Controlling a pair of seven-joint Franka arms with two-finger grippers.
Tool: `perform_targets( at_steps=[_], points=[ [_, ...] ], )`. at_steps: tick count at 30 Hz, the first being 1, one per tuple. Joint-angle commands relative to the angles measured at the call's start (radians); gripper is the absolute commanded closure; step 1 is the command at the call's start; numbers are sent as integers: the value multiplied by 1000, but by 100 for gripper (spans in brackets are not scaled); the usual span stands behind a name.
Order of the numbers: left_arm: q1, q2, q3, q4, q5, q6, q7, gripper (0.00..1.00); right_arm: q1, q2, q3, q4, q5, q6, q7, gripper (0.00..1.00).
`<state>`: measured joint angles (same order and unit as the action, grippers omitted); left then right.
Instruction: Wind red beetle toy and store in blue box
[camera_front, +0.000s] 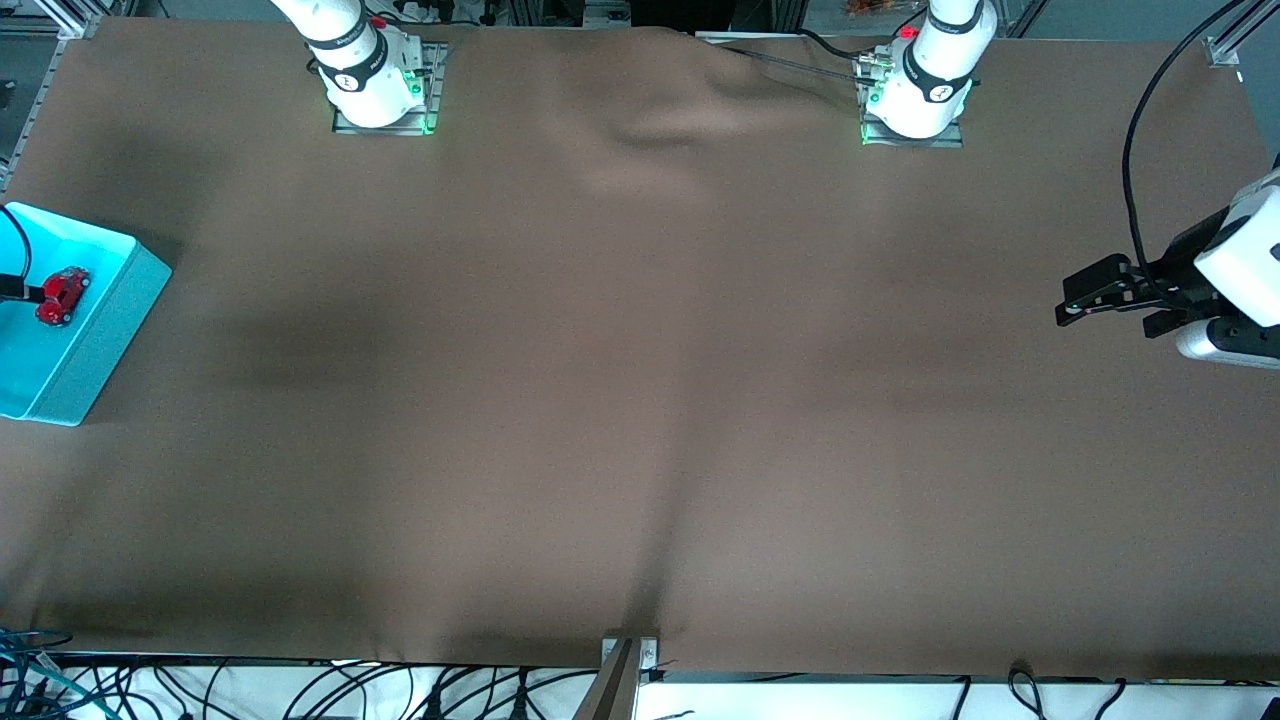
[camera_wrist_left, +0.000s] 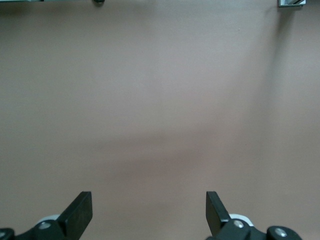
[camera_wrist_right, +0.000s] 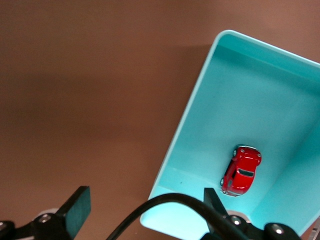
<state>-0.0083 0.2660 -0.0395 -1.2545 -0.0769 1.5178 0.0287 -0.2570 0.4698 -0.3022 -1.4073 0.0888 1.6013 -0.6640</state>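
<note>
We see a wide surface (camera_front: 640, 400) covered by a plain brown cloth, with the two white arm bases standing along its farther edge.

At the right arm's end of the surface sits the blue box (camera_front: 110, 330), a bright turquoise bin with smooth walls, cut off by the edge of the front view. Inside it, resting on the box floor on its wheels, is the red beetle toy (camera_front: 62, 294), a tiny glossy red car with dark windows. The right wrist view shows the same toy (camera_wrist_right: 241, 170) sitting free on the floor of the box (camera_wrist_right: 200, 115), apart from the walls, with nothing holding it.

The right gripper (camera_wrist_right: 145, 207) hangs above the edge of the box and the cloth beside it. Its fingers (camera_wrist_right: 77, 207) are spread wide and hold nothing. A black cable crosses in front of them in the right wrist view.

The left gripper (camera_front: 1075, 305) hangs over the bare cloth at the left arm's end of the surface, well apart from the box. In the left wrist view this gripper (camera_wrist_left: 149, 210) has its fingers (camera_wrist_left: 80, 210) spread wide and empty, with only brown cloth below them.
</note>
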Motion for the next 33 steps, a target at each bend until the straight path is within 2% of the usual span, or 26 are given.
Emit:
perform_targets(
  at_steps=[1, 13, 21, 27, 33],
  points=[
    [1, -4, 9, 1, -23, -11, 31, 0, 27, -88, 8, -41, -24, -47, 7, 0],
    [1, -4, 9, 1, -24, -11, 31, 0, 42, -180, 26, -68, -26, -113, 139, 0],
    [1, -4, 9, 1, -24, -11, 31, 0, 58, -266, 44, -107, -31, -153, 149, 0],
    [1, -4, 9, 1, -23, -11, 31, 0, 74, -290, 47, -108, -34, -190, 178, 0],
    [1, -4, 9, 1, -24, -11, 31, 0, 79, -321, 90, -116, -35, -198, 247, 0]
  ],
)
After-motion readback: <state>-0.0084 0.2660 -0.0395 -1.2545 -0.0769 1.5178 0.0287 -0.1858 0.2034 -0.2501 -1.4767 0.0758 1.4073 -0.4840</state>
